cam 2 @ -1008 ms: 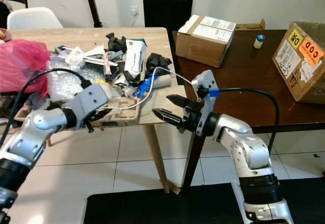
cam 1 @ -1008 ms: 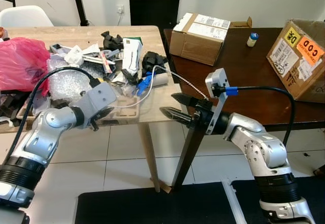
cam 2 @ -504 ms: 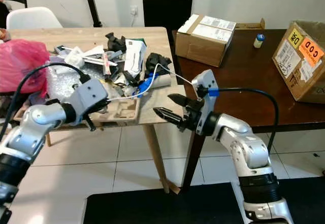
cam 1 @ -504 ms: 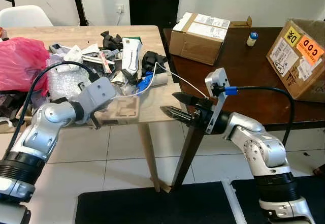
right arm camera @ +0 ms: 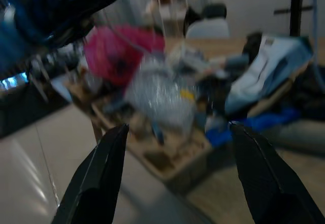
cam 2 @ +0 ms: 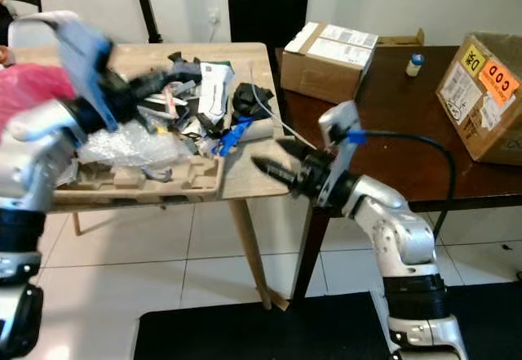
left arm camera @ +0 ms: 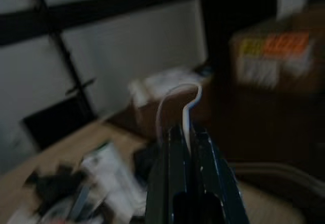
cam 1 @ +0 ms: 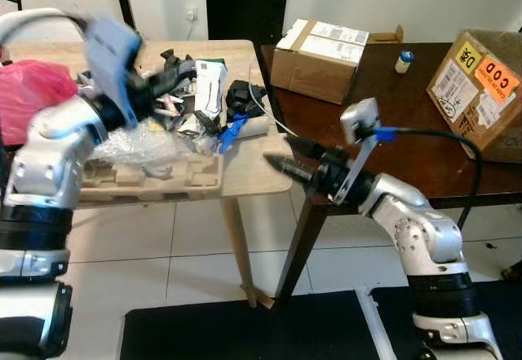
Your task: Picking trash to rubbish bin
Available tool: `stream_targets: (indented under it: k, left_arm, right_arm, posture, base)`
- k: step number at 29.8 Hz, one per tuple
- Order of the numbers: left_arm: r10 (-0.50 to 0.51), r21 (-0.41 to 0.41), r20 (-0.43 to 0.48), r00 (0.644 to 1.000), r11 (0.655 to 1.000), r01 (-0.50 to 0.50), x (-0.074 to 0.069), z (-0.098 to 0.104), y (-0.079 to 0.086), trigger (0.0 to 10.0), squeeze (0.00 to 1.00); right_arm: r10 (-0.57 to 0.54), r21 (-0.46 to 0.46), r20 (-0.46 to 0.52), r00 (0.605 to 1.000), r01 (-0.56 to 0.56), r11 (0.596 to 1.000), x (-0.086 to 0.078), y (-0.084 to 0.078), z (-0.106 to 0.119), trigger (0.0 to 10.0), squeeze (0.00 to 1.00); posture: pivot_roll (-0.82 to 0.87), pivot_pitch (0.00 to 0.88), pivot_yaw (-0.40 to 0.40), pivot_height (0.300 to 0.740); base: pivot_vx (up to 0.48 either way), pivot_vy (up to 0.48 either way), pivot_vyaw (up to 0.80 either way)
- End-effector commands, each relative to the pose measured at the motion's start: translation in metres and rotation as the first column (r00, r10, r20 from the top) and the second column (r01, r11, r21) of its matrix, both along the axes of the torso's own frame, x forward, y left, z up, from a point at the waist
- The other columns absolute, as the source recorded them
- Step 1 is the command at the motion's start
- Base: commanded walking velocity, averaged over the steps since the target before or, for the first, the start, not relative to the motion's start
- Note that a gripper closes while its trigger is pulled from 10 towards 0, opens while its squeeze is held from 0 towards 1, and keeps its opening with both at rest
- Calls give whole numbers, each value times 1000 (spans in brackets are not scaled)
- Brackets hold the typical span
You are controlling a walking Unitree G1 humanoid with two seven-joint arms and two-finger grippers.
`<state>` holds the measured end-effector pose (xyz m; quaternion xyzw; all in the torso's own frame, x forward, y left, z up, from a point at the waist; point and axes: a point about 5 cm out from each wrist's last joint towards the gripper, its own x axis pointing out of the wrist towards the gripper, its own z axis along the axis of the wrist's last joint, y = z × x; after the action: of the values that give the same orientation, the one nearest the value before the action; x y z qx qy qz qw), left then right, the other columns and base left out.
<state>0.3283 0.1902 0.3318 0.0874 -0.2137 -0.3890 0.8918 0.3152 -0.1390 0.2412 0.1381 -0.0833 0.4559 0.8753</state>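
Light wooden desk (cam 1: 245, 172) carries heaped rubbish. Left hand (left arm camera: 185, 145), raised over it, pinches a thin white cable (left arm camera: 175, 99); limp and light, it probably snags unless gripped mid-length. Right hand (cam 1: 281, 154) waits spread wide beside the desk's edge.

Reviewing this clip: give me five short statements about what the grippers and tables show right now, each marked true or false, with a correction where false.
1. The left gripper is shut on a thin white cable. True.
2. The right gripper is closed around a piece of trash. False: its fingers are spread apart and hold nothing, hovering near the corner of the wooden table.
3. A molded cardboard tray lies at the wooden table's near edge. True.
4. The pink plastic bag sits on the dark table. False: it lies at the left end of the wooden table.
5. A small bottle with a blue cap stands on the dark table. True.
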Motion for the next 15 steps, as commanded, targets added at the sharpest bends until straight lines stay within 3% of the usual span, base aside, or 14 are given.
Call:
stream_targets:
  k: [1,5,6,7,10,11,15]
  left_arm:
    - [-129,-56,-1,992,990,128,-11,10,-5,0,0]
    - [-251,-137,4,968,959,250,-23,20,-8,0,0]
    - [-359,-211,28,933,910,356,-34,31,-10,0,0]
    - [-359,-211,28,933,910,356,-34,31,-10,0,0]
    - [-525,-254,55,849,815,520,-53,44,-14,0,0]
    - [-525,-254,55,849,815,520,-53,44,-14,0,0]
    - [-679,-232,26,734,710,665,-75,47,-14,0,0]
  right_arm:
    - [16,122,10,1000,-17,992,-2,-9,13,10000,0]
    - [41,242,37,998,-48,969,-4,-17,27,10000,0]
    - [50,331,60,997,-67,941,-5,-25,36,10000,0]
    - [50,331,60,997,-67,941,-5,-25,36,10000,0]
    - [52,423,88,995,-85,902,-7,-34,46,10000,0]
    - [52,423,88,995,-85,902,-7,-34,46,10000,0]
    - [54,466,87,995,-89,880,-7,-38,49,10000,0]
  posture:
    - [18,84,5,740]
    - [18,84,5,740]
    - [19,83,5,740]
    - [19,83,5,740]
    - [19,83,5,740]
    - [19,83,5,740]
    - [27,83,4,740]
  base:
    - [0,0,0]
    - [0,0,0]
    - [0,0,0]
    - [0,0,0]
    - [0,0,0]
    - [0,0,0]
    - [0,0,0]
